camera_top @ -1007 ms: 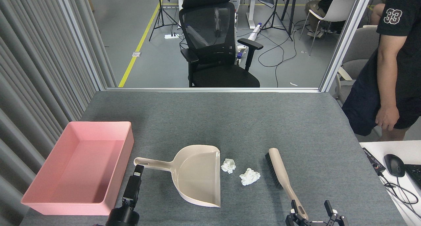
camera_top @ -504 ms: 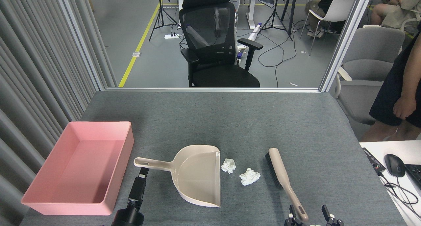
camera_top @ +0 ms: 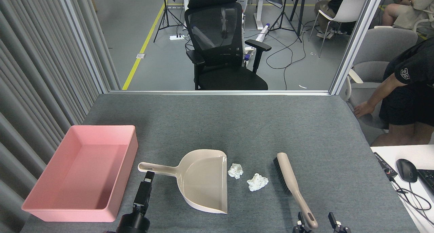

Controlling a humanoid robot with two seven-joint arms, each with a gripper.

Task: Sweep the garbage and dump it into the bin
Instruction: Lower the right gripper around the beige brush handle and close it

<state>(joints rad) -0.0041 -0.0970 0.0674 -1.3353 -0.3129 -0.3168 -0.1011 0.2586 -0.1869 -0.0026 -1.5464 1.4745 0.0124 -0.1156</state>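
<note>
Progress nil: both paper wads (camera_top: 235, 170) (camera_top: 257, 182) lie on tabletop (camera_top: 237, 124) between dustpan (camera_top: 203, 180) and brush (camera_top: 293, 185); bin (camera_top: 81, 172) empty. Left pincer (camera_top: 148, 177) sits just under the dustpan handle, state unreadable; right pincer (camera_top: 318, 219) gapes open around the brush handle, nothing gripped.

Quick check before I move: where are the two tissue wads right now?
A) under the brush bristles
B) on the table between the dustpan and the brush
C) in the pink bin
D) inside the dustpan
B: both tissue wads lie on the grey table, right of the dustpan mouth and left of the brush; the pink bin holds nothing.
</note>
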